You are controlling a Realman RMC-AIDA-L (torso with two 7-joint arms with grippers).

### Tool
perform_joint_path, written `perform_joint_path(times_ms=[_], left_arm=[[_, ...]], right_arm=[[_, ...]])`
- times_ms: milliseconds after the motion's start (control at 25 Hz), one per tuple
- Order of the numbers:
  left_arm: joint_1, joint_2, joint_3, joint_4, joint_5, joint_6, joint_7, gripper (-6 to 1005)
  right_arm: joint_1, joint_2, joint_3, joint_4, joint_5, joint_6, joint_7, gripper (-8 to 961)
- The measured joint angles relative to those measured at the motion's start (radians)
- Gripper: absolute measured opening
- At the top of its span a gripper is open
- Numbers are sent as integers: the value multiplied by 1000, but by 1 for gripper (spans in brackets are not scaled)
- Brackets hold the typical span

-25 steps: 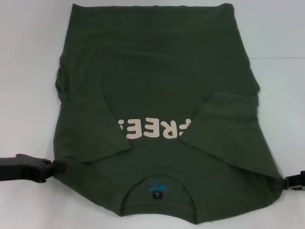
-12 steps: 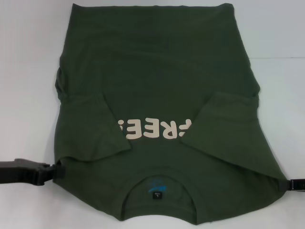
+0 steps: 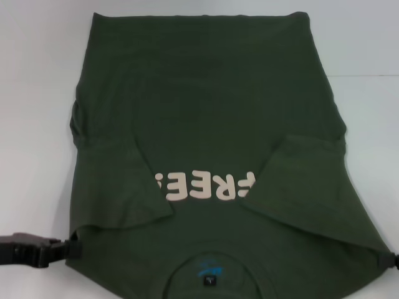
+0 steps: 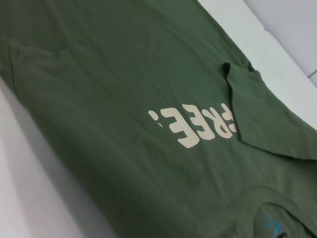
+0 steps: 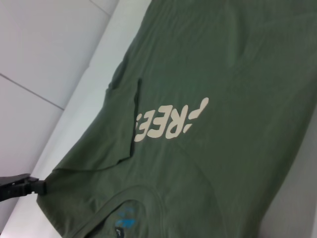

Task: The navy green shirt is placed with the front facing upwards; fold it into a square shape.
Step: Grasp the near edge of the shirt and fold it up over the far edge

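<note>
Shirt [image 3: 206, 124] slid toward the robot since a second ago — collar now at the near edge, sleeves folded in. Left gripper [image 3: 73, 248] and right gripper [image 3: 388, 261] pinched its shoulders, on the table [image 3: 37, 93].

I see the navy green shirt [image 4: 124, 74] spread flat on the white worktop [image 4: 34, 198], cream lettering [image 4: 195, 124] facing up, both sleeves [image 4: 262, 114] folded inward beside it, the neckline [image 4: 267, 208] at the frame's corner.
</note>
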Motion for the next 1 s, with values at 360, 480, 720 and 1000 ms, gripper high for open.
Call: perform_joint_path(times_ms=[360, 480, 720, 1000], left_arm=[[22, -1, -15, 2, 26, 100, 0, 9], [33, -3, -19, 7, 28, 113, 1, 9], [32, -3, -33, 9, 26, 120, -3, 9], [-77, 27, -43, -65, 10, 5, -31, 10]], right_arm=[[-66, -6, 4, -5, -7, -88, -82, 32], [-85, -6, 0, -8, -9, -113, -96, 32], [-95, -10, 31, -10, -27, -136, -118, 32], [-2, -21, 165, -12, -25, -53, -108, 32]])
